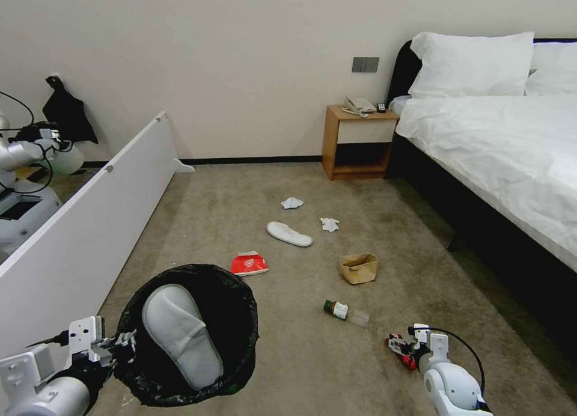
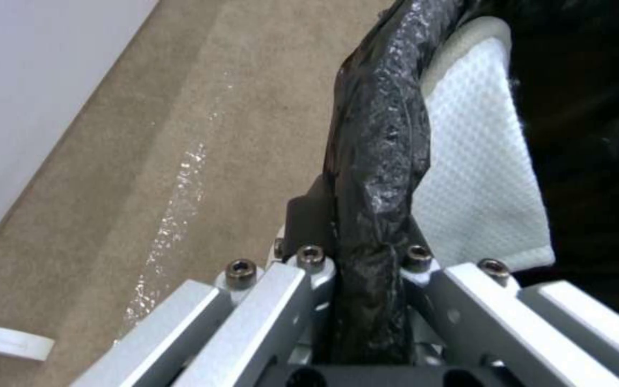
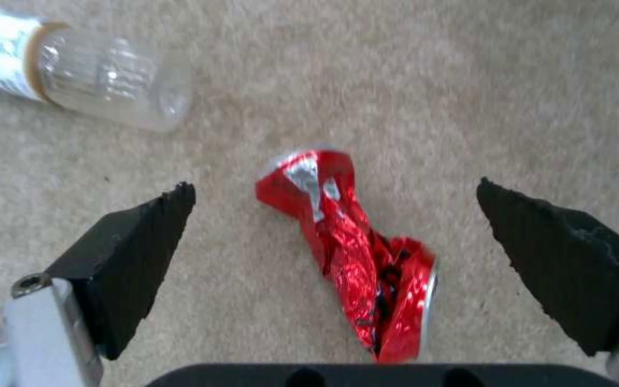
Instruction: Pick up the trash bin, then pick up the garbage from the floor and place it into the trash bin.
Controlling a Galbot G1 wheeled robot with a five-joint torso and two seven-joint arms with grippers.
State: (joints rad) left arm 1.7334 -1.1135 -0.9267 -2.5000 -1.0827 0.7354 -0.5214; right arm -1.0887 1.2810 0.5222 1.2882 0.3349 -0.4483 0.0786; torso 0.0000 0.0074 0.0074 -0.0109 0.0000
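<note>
My left gripper is shut on the rim of the trash bin, which it holds low at the left. In the left wrist view the left gripper pinches the black bag rim. One white slipper lies inside the bin. My right gripper stands open just above the floor. Between its fingers lies the crushed red can, untouched. The clear bottle lies close by. Farther off are the brown paper bag, red packet, second slipper and two tissues.
A long white board stands along the left. A bed with a dark base runs along the right, and a wooden nightstand stands at the far wall. Open carpet lies between the litter items.
</note>
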